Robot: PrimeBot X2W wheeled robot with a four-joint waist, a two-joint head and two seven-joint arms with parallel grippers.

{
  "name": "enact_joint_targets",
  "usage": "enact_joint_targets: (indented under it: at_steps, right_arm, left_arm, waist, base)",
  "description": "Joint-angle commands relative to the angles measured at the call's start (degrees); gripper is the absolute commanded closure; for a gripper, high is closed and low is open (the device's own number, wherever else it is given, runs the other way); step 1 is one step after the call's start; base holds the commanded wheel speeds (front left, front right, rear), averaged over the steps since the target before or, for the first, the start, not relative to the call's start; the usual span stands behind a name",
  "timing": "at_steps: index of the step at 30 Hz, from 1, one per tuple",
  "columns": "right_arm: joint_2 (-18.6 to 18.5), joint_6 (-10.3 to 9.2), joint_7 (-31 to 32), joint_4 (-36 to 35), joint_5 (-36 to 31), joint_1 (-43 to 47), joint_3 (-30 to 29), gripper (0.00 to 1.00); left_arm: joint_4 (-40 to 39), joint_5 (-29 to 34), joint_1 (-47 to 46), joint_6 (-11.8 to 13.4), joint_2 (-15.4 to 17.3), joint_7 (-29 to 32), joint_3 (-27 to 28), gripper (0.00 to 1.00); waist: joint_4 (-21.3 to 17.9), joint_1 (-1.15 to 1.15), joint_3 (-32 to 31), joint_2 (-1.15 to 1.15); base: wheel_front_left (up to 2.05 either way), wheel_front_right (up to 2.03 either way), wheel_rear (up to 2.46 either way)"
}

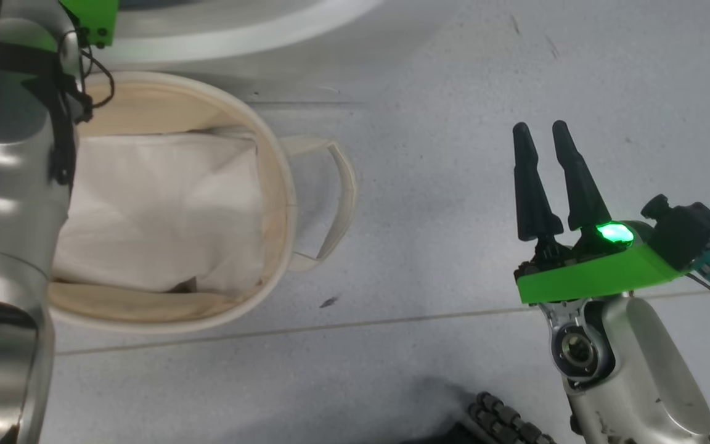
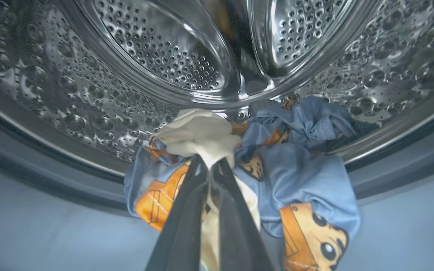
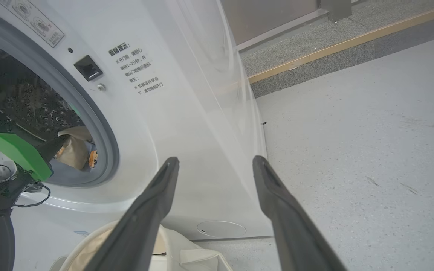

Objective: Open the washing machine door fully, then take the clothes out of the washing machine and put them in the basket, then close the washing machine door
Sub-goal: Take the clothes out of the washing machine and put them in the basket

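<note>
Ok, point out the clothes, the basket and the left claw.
clothes (image 2: 300, 180), left wrist view, on the blue fabric.
basket (image 1: 290, 197), head view, on its right rim.
left claw (image 2: 210, 163), left wrist view, between its fingertips, shut on the clothes.

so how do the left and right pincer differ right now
The left pincer is shut on the clothes; the right pincer is open and holds nothing. The left pincer reaches into the washing machine; the right pincer is outside it, over the floor. Both have two long dark fingers.
</note>
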Motion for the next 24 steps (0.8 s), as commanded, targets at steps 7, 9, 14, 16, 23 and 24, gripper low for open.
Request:
enact_joint_targets:
  at_steps: [7, 9, 14, 16, 23, 24]
  right_arm:
    - [-0.1, 0.01, -0.7, -0.7, -1.4, 3.0, 0.8, 0.00]
    - [-0.1, 0.01, -0.7, -0.5, -1.8, 3.3, 0.6, 0.00]
    - [-0.1, 0.01, -0.7, -0.2, -2.9, 4.3, -0.4, 0.00]
    - [-0.1, 0.01, -0.7, 0.0, -3.4, 4.8, -1.0, 0.00]
    - [-0.1, 0.01, -0.7, 0.9, -4.8, 6.9, -1.9, 0.00]
    - [-0.1, 0.01, -0.7, 1.0, -5.0, 7.3, -2.0, 0.00]
  left_arm:
    - [-9.2, -3.1, 4.5, -0.6, 0.1, -3.3, 2.2, 1.00]
    - [-15.5, -3.7, 7.7, -0.5, 0.3, -3.3, 3.0, 1.00]
    - [-31.3, -3.9, 17.0, 0.2, 1.1, -3.3, 4.5, 1.00]
    - [-37.3, -4.2, 20.8, 0.2, 0.8, -3.3, 5.1, 1.00]
    - [-57.4, -4.3, 32.4, 0.0, -1.0, -3.3, 7.1, 1.00]
    - [-60.1, -4.2, 33.7, -0.2, -1.3, -3.3, 7.2, 1.00]
  waist:
    - [2.3, 0.00, -5.4, 0.00]
    - [2.7, 0.00, -6.9, 0.00]
    - [4.0, 0.00, -10.3, 0.00]
    - [4.8, 0.00, -11.8, 0.00]
    - [7.3, 0.00, -17.4, 0.00]
    - [7.6, 0.00, -18.1, 0.00]
  base:
    - [0.00, 0.00, 0.00]
    - [0.00, 0.00, 0.00]
    - [0.00, 0.00, 0.00]
    - [0.00, 0.00, 0.00]
    - [0.00, 0.00, 0.00]
    - [0.00, 0.00, 0.00]
